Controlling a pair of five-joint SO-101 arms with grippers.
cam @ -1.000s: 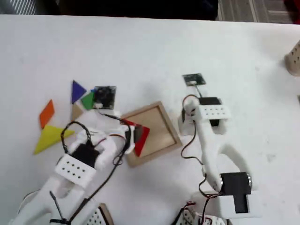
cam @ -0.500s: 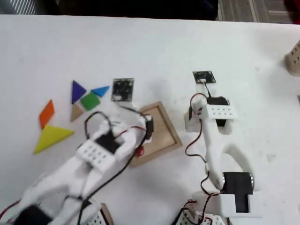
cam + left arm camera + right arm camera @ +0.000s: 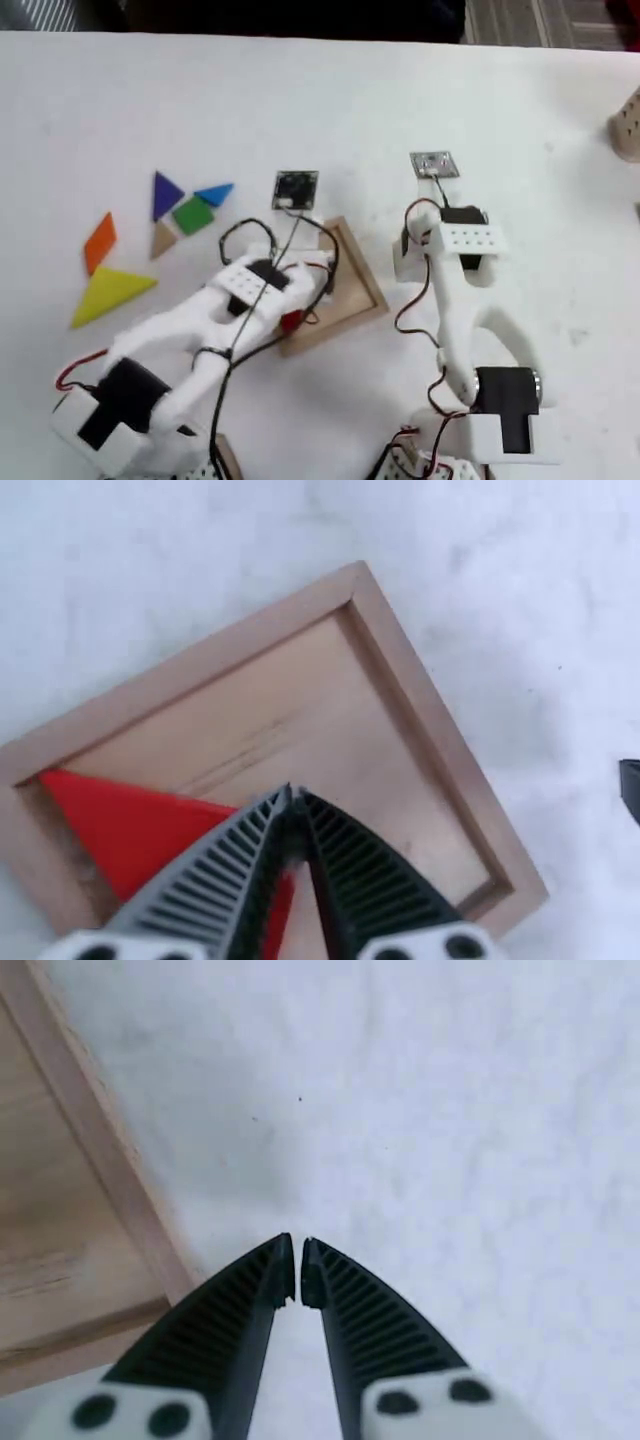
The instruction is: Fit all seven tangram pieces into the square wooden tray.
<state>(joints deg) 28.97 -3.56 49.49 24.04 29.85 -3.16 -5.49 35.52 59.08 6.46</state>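
The square wooden tray (image 3: 366, 279) lies mid-table, turned at an angle. My left gripper (image 3: 300, 300) hangs over its near-left part, shut and empty above the red triangle (image 3: 291, 321). In the left wrist view that red triangle (image 3: 125, 820) rests low in a corner of the tray (image 3: 430, 720), with the left gripper (image 3: 293, 802) above its edge. My right gripper (image 3: 297, 1260) is shut and holds nothing, over bare table just outside the tray's rim (image 3: 90, 1130); in the high view the right gripper (image 3: 403, 256) sits right of the tray.
Loose pieces lie left of the tray: purple triangle (image 3: 165, 193), blue triangle (image 3: 214, 193), green square (image 3: 193, 214), tan triangle (image 3: 162, 238), orange parallelogram (image 3: 99, 241), yellow triangle (image 3: 108, 294). A pegged wooden object (image 3: 627, 125) stands at the right edge.
My left arm has swung right, away from the loose pieces, and stretched over the tray with the red triangle, which now sits lower in the tray. The right arm shifted slightly at first, then held still.
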